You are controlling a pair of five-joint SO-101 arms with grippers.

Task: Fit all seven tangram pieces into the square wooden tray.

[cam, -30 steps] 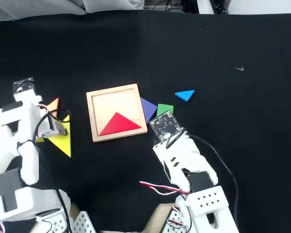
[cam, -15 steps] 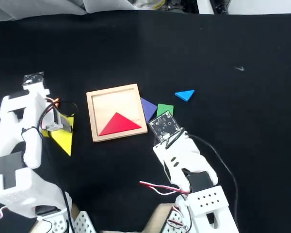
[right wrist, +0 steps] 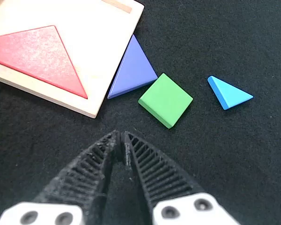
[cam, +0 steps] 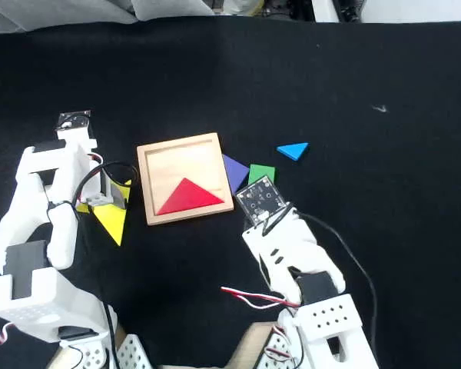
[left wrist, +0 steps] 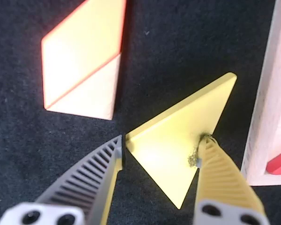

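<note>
Directions are read on the high view, with 12 o'clock at the far table edge. Over the last second the left arm travels toward 3 o'clock and the yellow triangle (cam: 111, 221) travels with it, closing on the tray (cam: 144, 188). The piece now lies on the black cloth (cam: 353, 77) at 9 o'clock of the tray, just beside its wall with a narrow gap, not yet inside. The left gripper (left wrist: 161, 145) is open only to the width of the piece and clamps it: one fingertip bears on the square corner, the other on the long edge. The right gripper (right wrist: 120, 139) does not move; its fingers are pressed together on nothing, near the tray's 4 o'clock corner. Only the red triangle (cam: 186, 196) sits in the tray, so six pieces remain, among them the purple triangle (cam: 234, 171), green square (cam: 261, 173) and blue triangle (cam: 293, 151) at 3 o'clock. The yellow triangle's long axis, its longest edge, runs roughly 12 to 6 o'clock, about parallel to the tray wall it faces. Its square corner points to 9 o'clock, away from the tray. Judgement: the piece is nearly ready to be lifted over the wall, and it probably needs a turn before it seats beside the red triangle
</note>
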